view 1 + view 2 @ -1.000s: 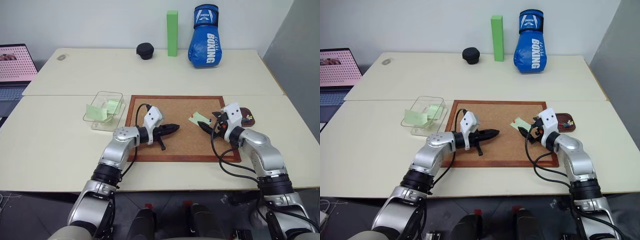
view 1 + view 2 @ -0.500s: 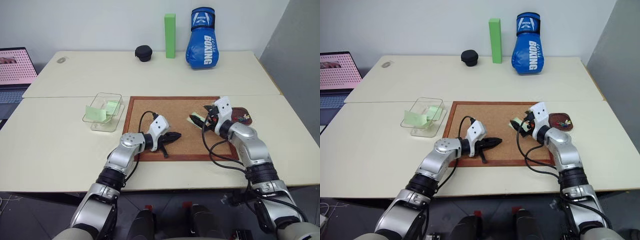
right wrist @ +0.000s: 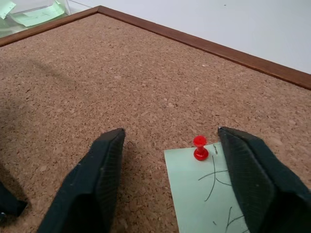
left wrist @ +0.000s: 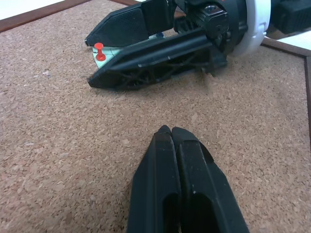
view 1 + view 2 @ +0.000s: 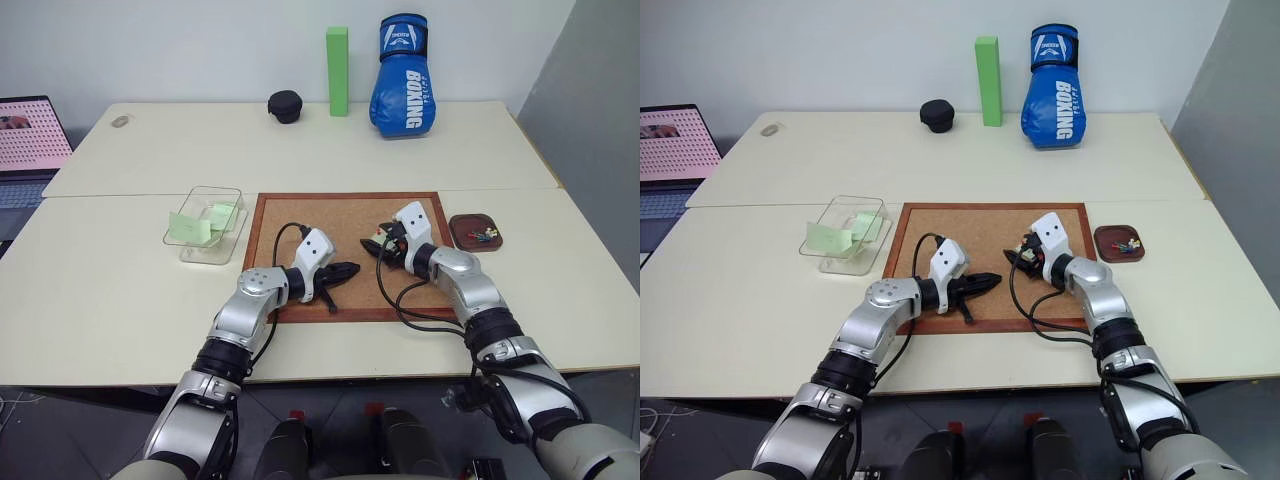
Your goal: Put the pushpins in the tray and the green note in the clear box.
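On your corkboard [image 5: 345,215], the right gripper [image 3: 167,160] straddles a red pushpin [image 3: 199,147] pinning the green note [image 3: 214,194], jaws parted; left gripper [image 4: 167,133] is clenched empty.

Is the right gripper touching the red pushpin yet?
Apart. The right wrist view shows the red pushpin standing in the green note with bare cork and paper between it and each finger of the open right gripper.
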